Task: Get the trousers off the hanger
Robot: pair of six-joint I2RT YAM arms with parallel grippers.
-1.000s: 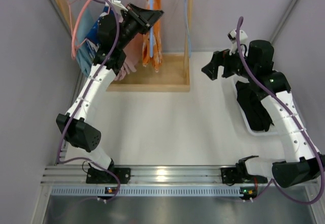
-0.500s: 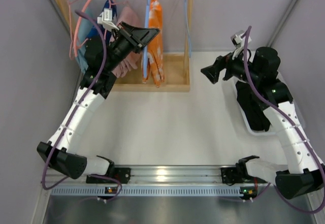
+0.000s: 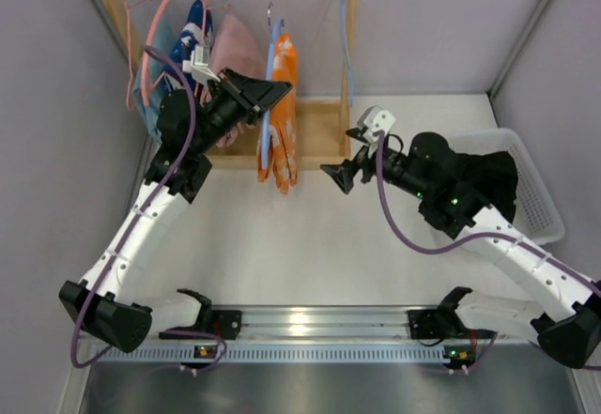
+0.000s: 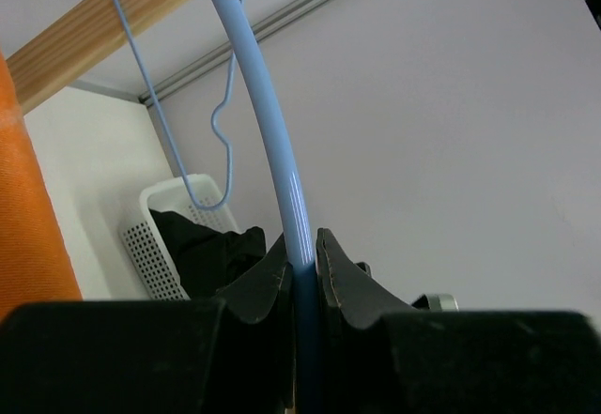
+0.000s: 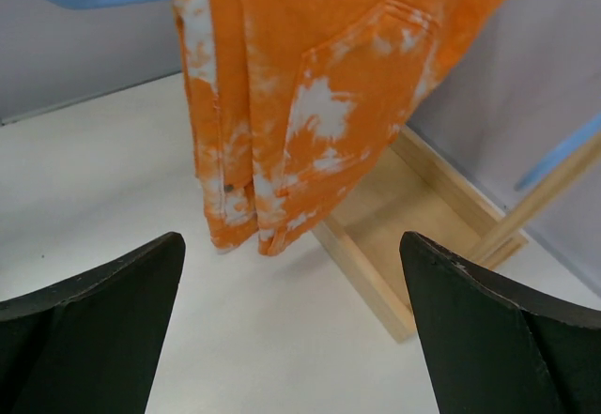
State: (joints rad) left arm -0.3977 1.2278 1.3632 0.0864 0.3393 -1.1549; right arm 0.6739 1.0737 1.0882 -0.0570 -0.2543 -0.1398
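Up at the far left corner of the table, a wooden rack holds a pink hanger, a blue patterned garment and a pink garment. From its base at the near left, the left arm bows outward and then reaches up and to the right toward the rack. The left gripper has its fingers clenched on the thin bar of a blue hanger, a grip the wrist camera shows plainly. Draped over that hanger are the orange trousers, bright orange with white blotches, folded lengthwise. Their lower ends dangle in front of the rack's wooden base. Whether the hanger's hook sits on the rail I cannot tell. To their right, the right arm stretches low and leftward across the table. The right gripper has its fingers spread wide and holds nothing; it faces the orange cloth from near but does not touch it. At the far right, a white basket holds the black trousers, crumpled in a heap.
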